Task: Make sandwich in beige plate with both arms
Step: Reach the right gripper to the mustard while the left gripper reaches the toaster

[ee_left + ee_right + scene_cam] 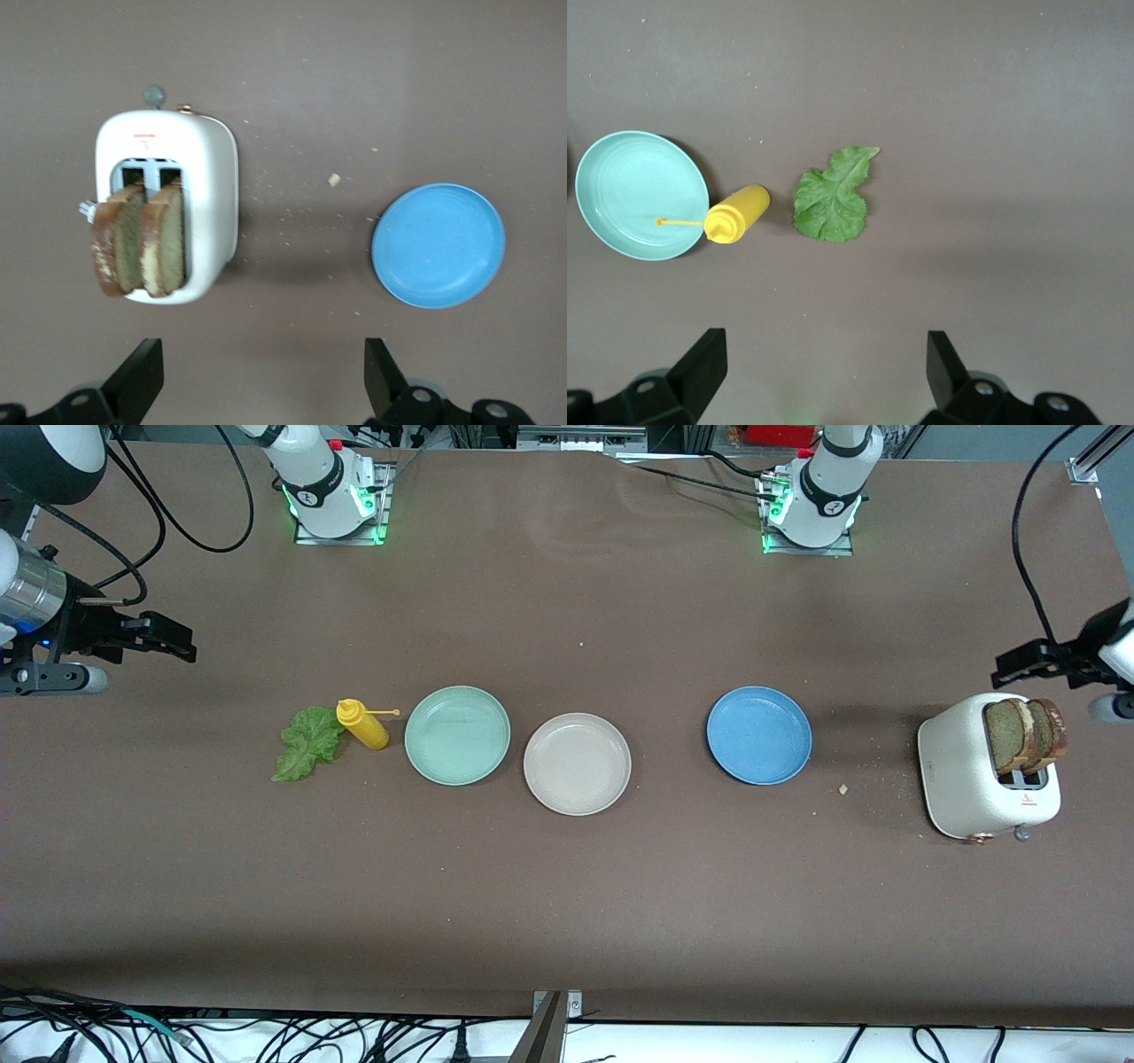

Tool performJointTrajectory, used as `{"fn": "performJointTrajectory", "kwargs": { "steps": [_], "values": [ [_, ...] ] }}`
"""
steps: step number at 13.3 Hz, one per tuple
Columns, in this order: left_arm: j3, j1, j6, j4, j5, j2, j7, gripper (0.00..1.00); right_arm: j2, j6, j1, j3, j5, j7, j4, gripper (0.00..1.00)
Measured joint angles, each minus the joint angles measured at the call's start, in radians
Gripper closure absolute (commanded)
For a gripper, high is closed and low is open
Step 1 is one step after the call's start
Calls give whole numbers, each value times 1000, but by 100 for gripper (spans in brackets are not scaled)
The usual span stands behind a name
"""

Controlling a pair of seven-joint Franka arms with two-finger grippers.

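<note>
beige plate bare, both arms poised

beige plate (577, 763) sits bare mid-desk, between the mint-green plate (457, 735) and the blue plate (759, 735), just beside the green one. nothing assembled yet, by the look of it. the two bread slices (1025, 735) stand in the white toaster (988, 779) at the left arm's end of the desk; the lettuce leaf (307, 743) lies flat at the right arm's end, near the yellow mustard bottle (362, 724).

left gripper (257, 376) hangs up in the air beside the toaster, fingers spread wide, holding nothing. right gripper (819, 372) hovers by the lettuce, also wide open and empty.

my read: bread goes first. left should drop straight over one slice, pinch it across its flat faces and lift vertically so the toaster isn't dragged. right can take the leaf at the edge away from the bottle.
</note>
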Motion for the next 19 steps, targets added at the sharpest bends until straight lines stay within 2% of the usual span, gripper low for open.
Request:
{"fn": "performJointTrajectory", "kwargs": {
  "steps": [5, 9, 12, 15, 17, 19],
  "values": [
    [1, 68, 120, -19, 0, 111, 19, 0, 3, -3, 2, 2, 35, -210, -49, 0],
    [0, 87, 251, -101, 0, 129, 59, 0, 8, 154, 2, -13, 123, -477, -155, 0],
    [1, 115, 308, -149, 0, 134, 83, 0, 12, 262, -1, -88, 233, -754, -269, 0],
    [0, 121, 321, -153, 0, 147, 86, 0, 14, 340, -6, -130, 344, -1013, -375, 0],
    [-1, 121, 324, -155, 0, 157, 87, 0, 25, 397, -7, -153, 463, -1211, -459, 0],
    [-2, 121, 346, -167, 0, 163, 87, 0, 78, 416, -21, -172, 617, -1463, -503, 0]
  ]
}}
